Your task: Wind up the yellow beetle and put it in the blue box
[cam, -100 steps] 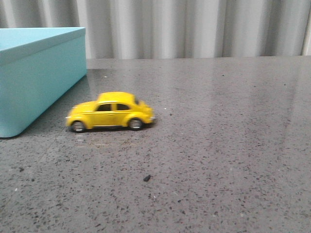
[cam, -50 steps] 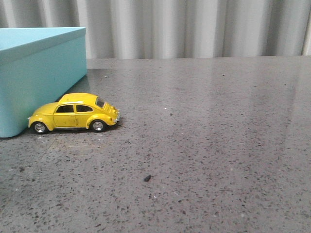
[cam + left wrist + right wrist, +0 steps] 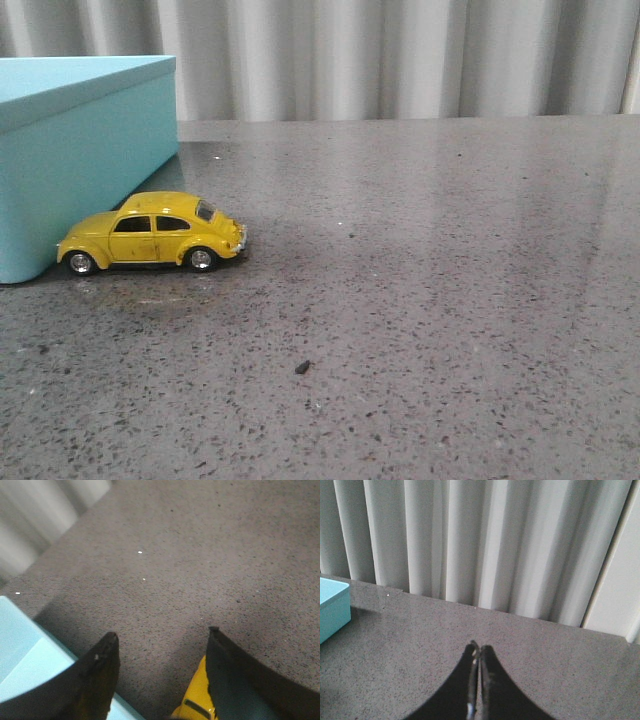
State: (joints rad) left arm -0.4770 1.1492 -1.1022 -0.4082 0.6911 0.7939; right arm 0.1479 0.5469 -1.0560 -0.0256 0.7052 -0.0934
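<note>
1. The yellow beetle [image 3: 152, 232] stands on its 4 wheels on the grey counter [image 3: 420, 300], toward the counter's left edge, nose against the blue box [image 3: 80, 160].
2. The left gripper [image 3: 162, 645] hangs above the beetle and box, jaws spread apart.
3. The right gripper [image 3: 479, 652] has its jaws pressed together, empty.

Dark grey speckled stone table [image 3: 450, 300], glossy, faint reflections. Light blue box [image 3: 70, 170] sits at far left. Small yellow beetle [image 3: 152, 232] stands on its wheels just beside box's front corner, side-on. Tiny dark speck [image 3: 302, 367] lies nearer front, apart from car.
</note>
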